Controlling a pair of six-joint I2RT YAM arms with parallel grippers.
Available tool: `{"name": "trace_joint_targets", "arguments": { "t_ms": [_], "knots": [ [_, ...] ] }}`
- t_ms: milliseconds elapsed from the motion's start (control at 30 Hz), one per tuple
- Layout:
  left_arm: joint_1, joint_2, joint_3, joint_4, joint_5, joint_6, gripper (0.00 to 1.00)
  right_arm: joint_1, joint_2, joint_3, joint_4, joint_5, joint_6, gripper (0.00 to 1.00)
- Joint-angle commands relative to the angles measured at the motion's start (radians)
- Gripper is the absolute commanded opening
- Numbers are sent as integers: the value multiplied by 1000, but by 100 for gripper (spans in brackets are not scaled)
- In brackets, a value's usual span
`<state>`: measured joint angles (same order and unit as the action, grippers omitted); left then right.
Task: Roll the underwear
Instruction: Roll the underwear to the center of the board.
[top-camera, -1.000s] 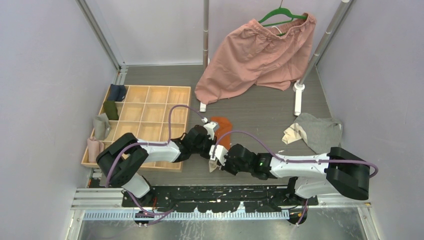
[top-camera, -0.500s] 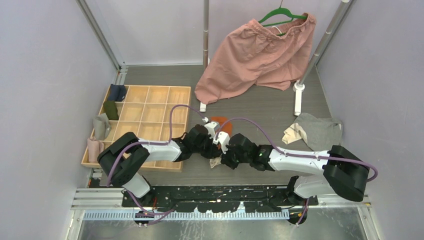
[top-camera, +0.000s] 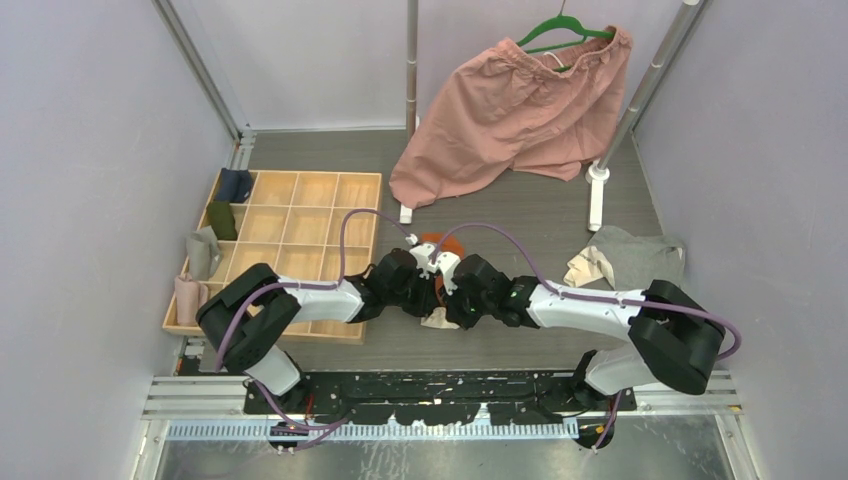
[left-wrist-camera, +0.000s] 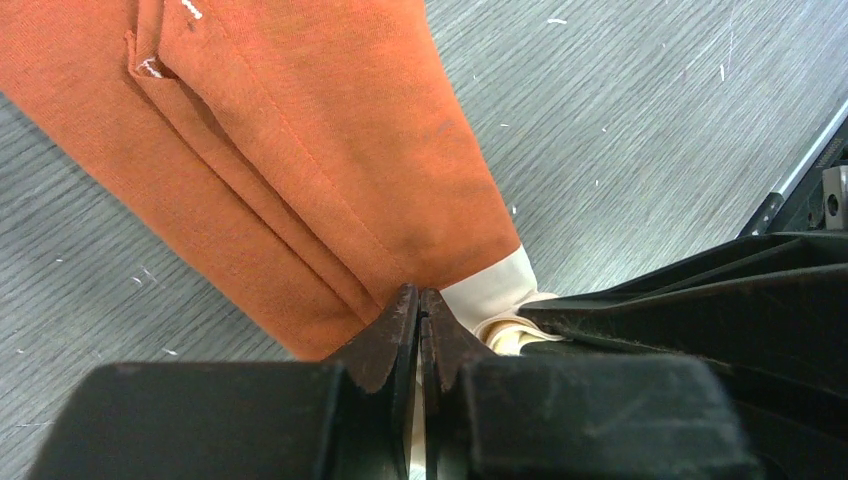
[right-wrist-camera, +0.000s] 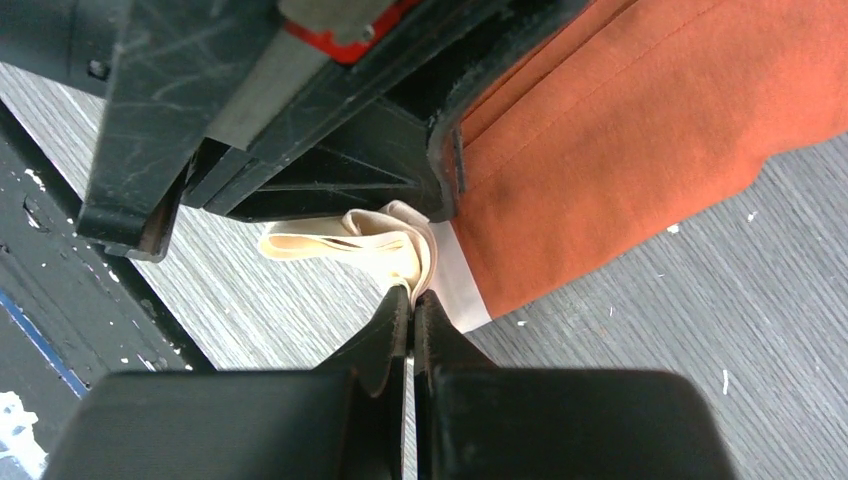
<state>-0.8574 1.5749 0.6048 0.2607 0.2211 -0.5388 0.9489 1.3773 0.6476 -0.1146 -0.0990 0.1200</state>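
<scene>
The rust-orange underwear (top-camera: 446, 243) lies folded into a narrow strip at the table's centre, mostly hidden under both grippers. Its cream-white trim (top-camera: 437, 320) sticks out at the near end. In the left wrist view the left gripper (left-wrist-camera: 419, 297) is shut on the near edge of the orange cloth (left-wrist-camera: 330, 170), beside the cream trim (left-wrist-camera: 495, 290). In the right wrist view the right gripper (right-wrist-camera: 411, 297) is shut on the bunched cream waistband (right-wrist-camera: 390, 240), next to the orange cloth (right-wrist-camera: 620, 170). Both grippers meet tip to tip (top-camera: 432, 288) (top-camera: 443, 303). The grey underwear (top-camera: 635, 262) lies crumpled at the right.
A wooden compartment tray (top-camera: 300, 215) stands at the left with rolled cloths along its left side. Big pink shorts (top-camera: 520, 110) hang from a green hanger at the back. A rack pole (top-camera: 411, 100) and a white foot (top-camera: 597, 195) stand behind the garment.
The right gripper has moved slightly toward the back with the cream end, staying beside the left gripper. Less of the orange cloth shows now.
</scene>
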Motion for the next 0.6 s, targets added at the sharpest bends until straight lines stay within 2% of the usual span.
{"name": "trace_joint_targets", "arguments": {
  "t_ms": [0, 367, 567],
  "knots": [
    [-2, 26, 1, -55, -6, 28, 6, -8, 12, 32, 13, 9, 16, 1],
    [-2, -4, -10, -57, -33, 1, 1, -12, 54, 22, 31, 54, 24, 1],
    [-2, -108, -29, -80, -110, -35, 1, -16, 70, 16, 38, 56, 32, 1]
  ]
}}
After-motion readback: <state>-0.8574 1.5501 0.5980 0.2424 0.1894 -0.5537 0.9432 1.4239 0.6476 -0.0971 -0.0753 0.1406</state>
